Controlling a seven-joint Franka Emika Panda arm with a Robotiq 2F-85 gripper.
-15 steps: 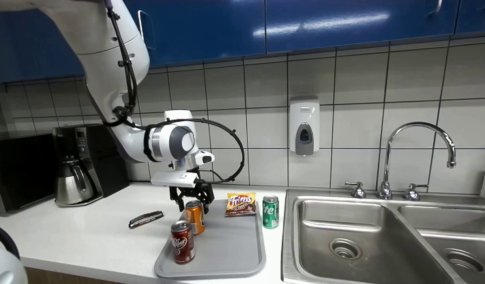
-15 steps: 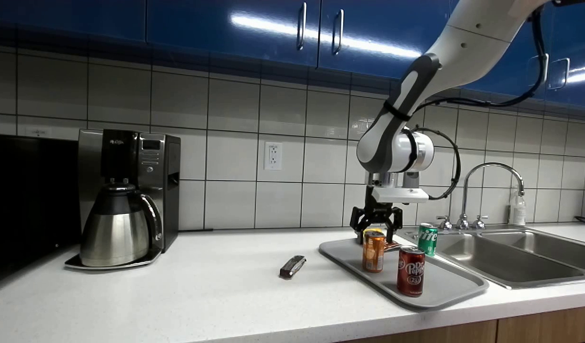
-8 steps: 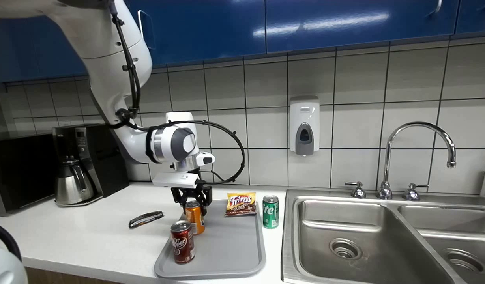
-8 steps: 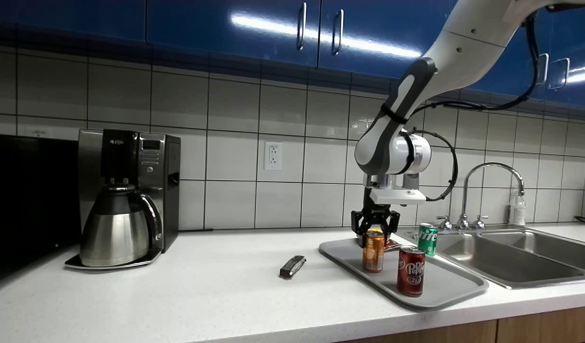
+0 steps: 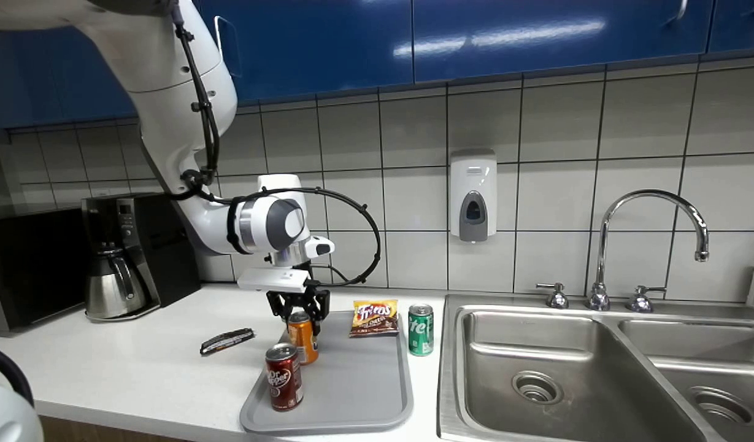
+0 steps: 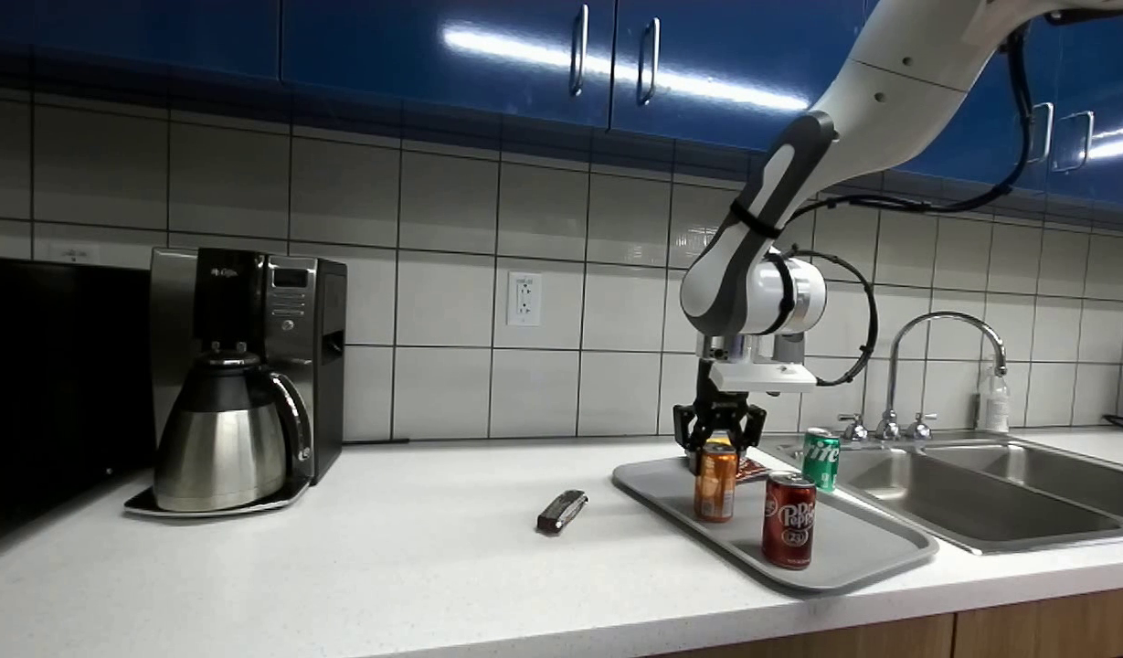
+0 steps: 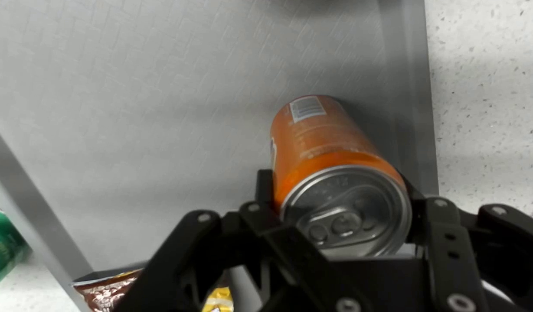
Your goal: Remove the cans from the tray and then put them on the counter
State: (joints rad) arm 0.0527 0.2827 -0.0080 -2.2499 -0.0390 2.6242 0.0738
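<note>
Tray (image 5: 352, 393), grey, rectangular, low-rimmed, rounded at the corners; flat on the pale counter (image 5: 137, 368) (left and right below as both exterior views show them).
Dark red can (image 5: 284, 380), lettered Dr Pepper: upright on the tray, towards its near left corner.
Orange can (image 5: 307, 344), ring-pull lid up: upright on the tray, farther back than the dark red can, close to the left rim.
Gripper (image 7: 337, 187), black, pointing down over the tray: pinching the orange can near its top, a finger pressed to either side.
Green can (image 5: 421, 331): upright on the counter, just beside the tray's right rim; whether the two touch cannot be told.
Wrapped bar (image 5: 227, 341), dark: on the counter, left of the tray and apart from it.
Snack packet (image 5: 375, 319), yellow and brown, printed Fritos: on the tray, at its far right corner.
Sink (image 5: 451, 368), steel, double-basin: right of the tray, with a chrome tap (image 5: 650, 193) at the back.
Coffee maker (image 6: 291, 334) with steel carafe (image 6: 223, 457): left of the tray, well apart and farther back.
Soap dispenser (image 5: 473, 196), white and grey: on the tiled wall (image 5: 413, 196), behind the tray and to the right.
Cabinets (image 5: 327, 49), blue: behind the tray, high up.
</note>
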